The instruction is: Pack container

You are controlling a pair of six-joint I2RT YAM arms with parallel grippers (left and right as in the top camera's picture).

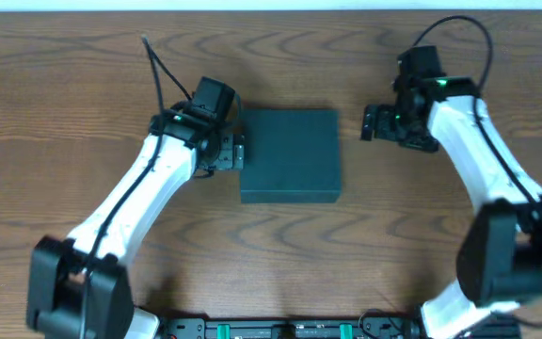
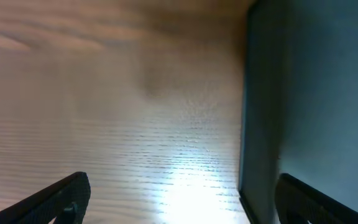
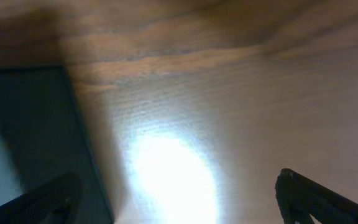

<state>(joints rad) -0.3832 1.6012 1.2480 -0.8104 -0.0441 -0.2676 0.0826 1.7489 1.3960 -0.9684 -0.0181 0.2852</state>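
Left gripper (image 1: pixel 239 151) and right gripper (image 1: pixel 366 124) both gape, flanking the container (image 1: pixel 290 151): matte dark green, lid down, nearly square, squared to the table (image 1: pixel 64 75).

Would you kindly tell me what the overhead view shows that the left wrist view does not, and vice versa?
Only overhead: the whole container, apparently closed, and the right end effector. Only left wrist: glare on the table, and the left end effector open, its fingers straddling the container's edge. Both: the dark container, the wooden table and the left end effector beside the container's left side.
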